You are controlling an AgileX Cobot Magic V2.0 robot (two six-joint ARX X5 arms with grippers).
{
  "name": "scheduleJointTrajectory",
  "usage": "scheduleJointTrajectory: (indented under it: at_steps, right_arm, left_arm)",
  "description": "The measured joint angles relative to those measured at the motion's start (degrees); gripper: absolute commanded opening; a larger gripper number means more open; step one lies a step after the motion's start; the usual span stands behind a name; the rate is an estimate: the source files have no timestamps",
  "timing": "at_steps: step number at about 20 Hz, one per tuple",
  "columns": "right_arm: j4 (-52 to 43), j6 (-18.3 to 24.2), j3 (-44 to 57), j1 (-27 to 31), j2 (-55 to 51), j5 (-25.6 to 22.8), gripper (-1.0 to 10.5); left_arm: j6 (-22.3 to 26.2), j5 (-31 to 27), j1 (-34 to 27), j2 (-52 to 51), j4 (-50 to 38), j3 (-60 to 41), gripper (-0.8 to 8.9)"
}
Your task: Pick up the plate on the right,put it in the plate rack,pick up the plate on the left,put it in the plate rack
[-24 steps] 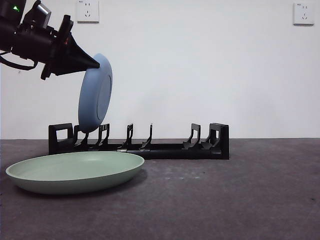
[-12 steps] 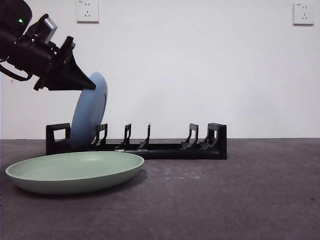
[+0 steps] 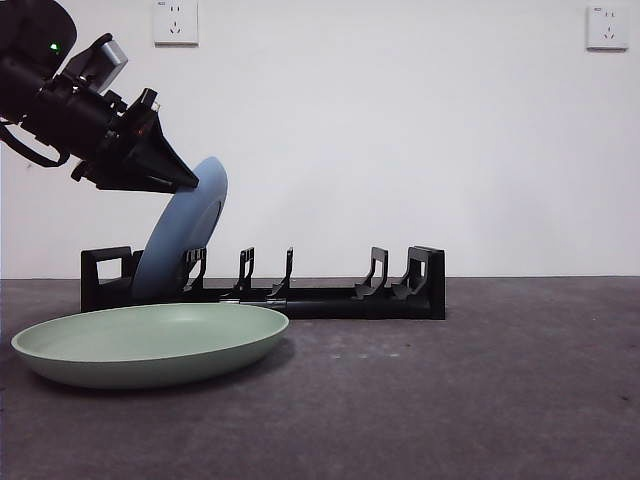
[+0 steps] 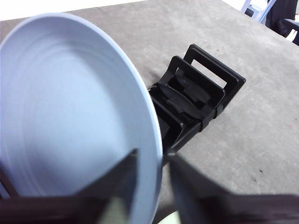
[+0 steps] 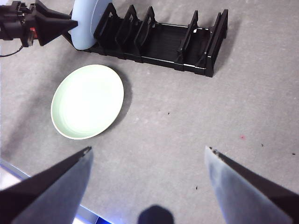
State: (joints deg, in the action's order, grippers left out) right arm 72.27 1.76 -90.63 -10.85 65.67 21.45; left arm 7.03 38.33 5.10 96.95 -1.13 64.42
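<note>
At the left end of the plate rack (image 3: 265,284), a pale blue plate (image 3: 182,246) stands on edge, leaning with its upper rim tipped toward the rack's long middle and its lower edge down among the first hooked dividers. The left gripper (image 3: 186,180) comes in from the upper left of the front view, and its two black jaws are opening to let go of the plate's top rim; the left wrist view shows one jaw on each face of the blue plate (image 4: 70,112), with the rack's blocky end (image 4: 198,93) just beyond. Whether the plate's lower edge sits fully in a slot is hard to tell, since the dividers hide it.

In front of the rack, a pale green plate (image 3: 150,344) lies flat on the dark grey table (image 3: 450,400), close to the rack but apart from it. From above, the right wrist view shows the green plate (image 5: 87,101) beside the rack (image 5: 163,39), with the blue plate (image 5: 88,21) at the rack's near end.

The right gripper (image 5: 147,175) hangs high above the table, its jaws spread wide and holding nothing.

Two white wall sockets (image 3: 176,22) sit on the wall behind.
</note>
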Motion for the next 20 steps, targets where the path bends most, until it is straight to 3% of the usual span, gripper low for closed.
scheduleJointTrajectory:
  at_steps: [7,15,20]
  right_arm:
    - [0.81,0.02,0.0,0.0,0.0,0.0,4.1]
    - [-0.44,0.17,0.0,0.0,0.0,0.5,4.1]
    - [-3.96,0.2,0.0,-0.04,2.95,7.52,4.1]
  left_arm:
    - [-2.16,3.67,0.0,-1.68,1.27,0.0,2.29]
    - [-1.92,3.78,0.0,-19.78,11.82,0.0,2.29]
    - [5.53,3.8,0.02,-36.87,27.5,0.0,2.29]
